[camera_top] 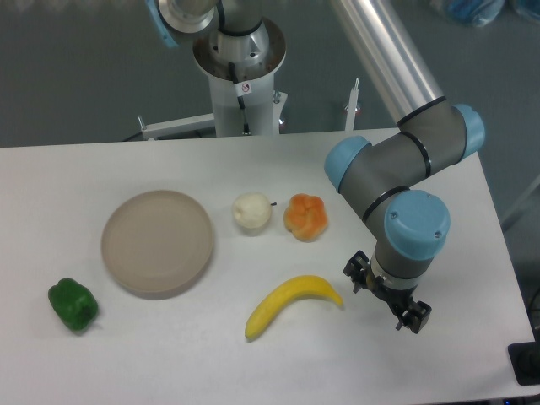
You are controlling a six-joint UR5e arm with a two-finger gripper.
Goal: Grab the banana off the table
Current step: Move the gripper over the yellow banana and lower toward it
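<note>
The banana [291, 303] looks like smooth glossy plastic, the beige plate [158, 243] matt, the table [101, 169] smooth white.

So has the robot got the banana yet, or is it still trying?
Not yet. The banana lies untouched on the table. The gripper hangs just to its right, holding nothing; whether its jaws are open is hard to tell. Left to do: move over the banana, grip it and lift.

The banana [291, 304] is showing a bright, plain yellow on the white table [211, 363]. The plate [158, 243] is looking beige, the pepper [72, 305] deep green, the lobed fruit [306, 217] orange, the small round fruit [252, 212] cream. The arm [396, 177] is wearing grey with light blue caps.
</note>
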